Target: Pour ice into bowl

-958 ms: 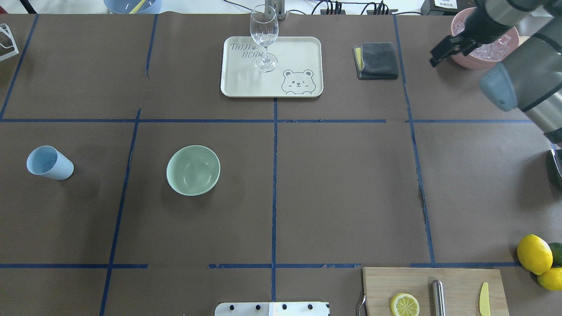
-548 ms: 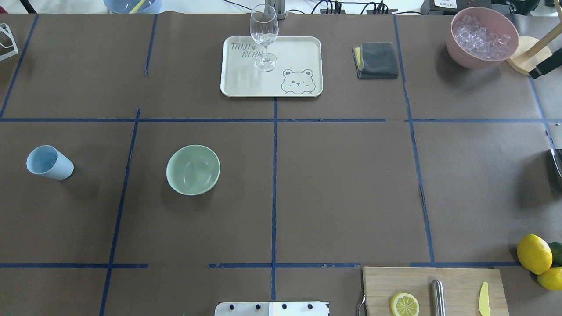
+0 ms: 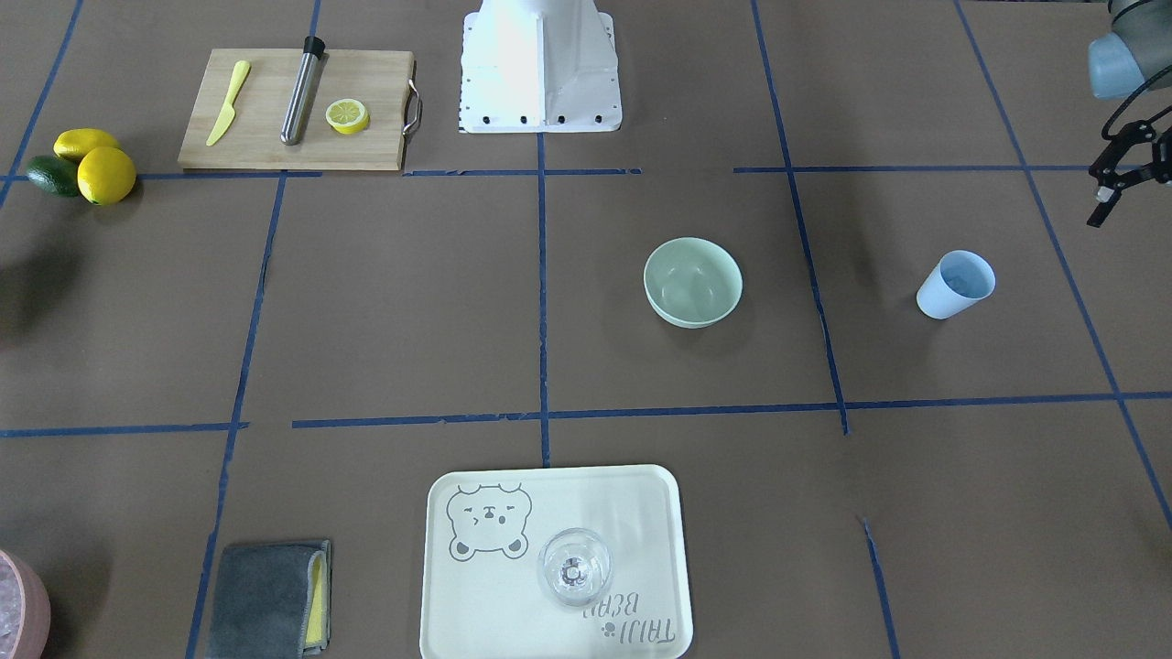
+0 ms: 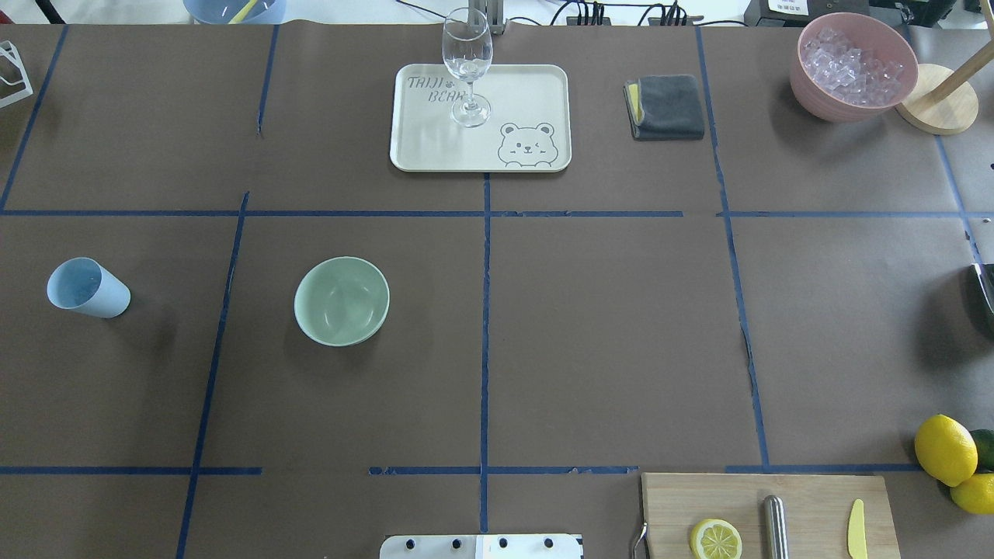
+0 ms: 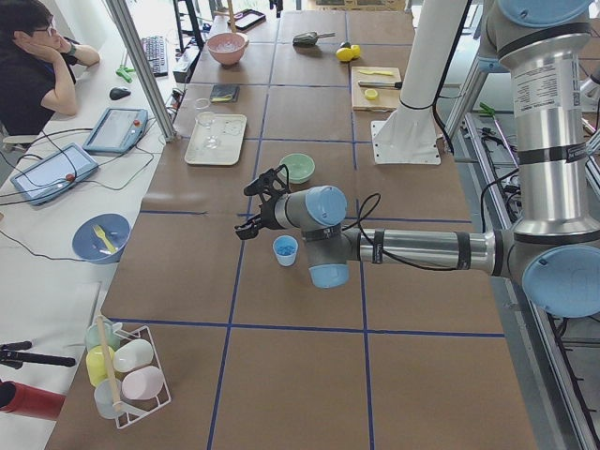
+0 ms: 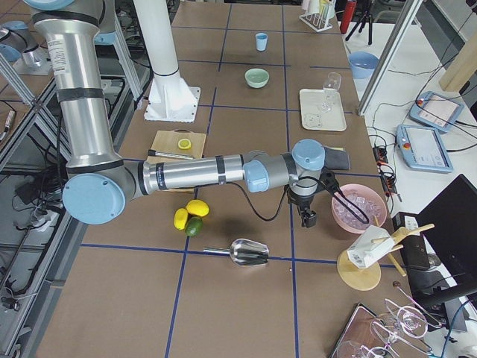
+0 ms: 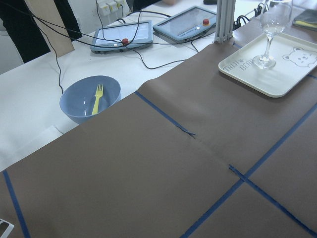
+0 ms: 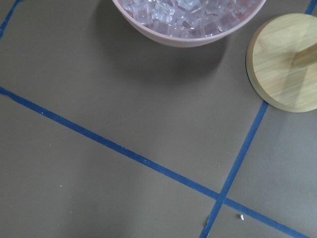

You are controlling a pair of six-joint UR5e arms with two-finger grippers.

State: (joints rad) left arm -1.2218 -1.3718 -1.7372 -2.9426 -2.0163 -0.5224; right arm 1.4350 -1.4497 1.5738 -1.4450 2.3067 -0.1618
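The pale mint-green bowl (image 4: pixel 342 301) stands left of the table's middle; it also shows in the front view (image 3: pixel 693 282). The light blue cup (image 4: pixel 87 288) stands further left, and I cannot make out ice in it. My left gripper (image 3: pixel 1110 183) hangs open and empty above the table, behind the cup (image 3: pixel 955 284) on the robot's side. In the left side view the gripper (image 5: pixel 261 202) is just above the cup (image 5: pixel 285 249). My right gripper (image 6: pixel 305 216) shows only in the right side view, beside the pink container (image 6: pixel 359 209); it is open.
The pink container of crushed ice (image 4: pixel 853 66) and a wooden stand (image 4: pixel 936 97) sit far right. A tray (image 4: pixel 528 93) holds a wine glass (image 4: pixel 467 66); a grey cloth (image 4: pixel 668 106) lies beside it. A cutting board (image 4: pixel 815 497), lemons (image 4: pixel 945 449) and a metal scoop (image 6: pixel 246 252) lie near right.
My right arm, which covered the pink container a second ago, has swung off to the right and out of the overhead view. The bowl and the cup have not moved.
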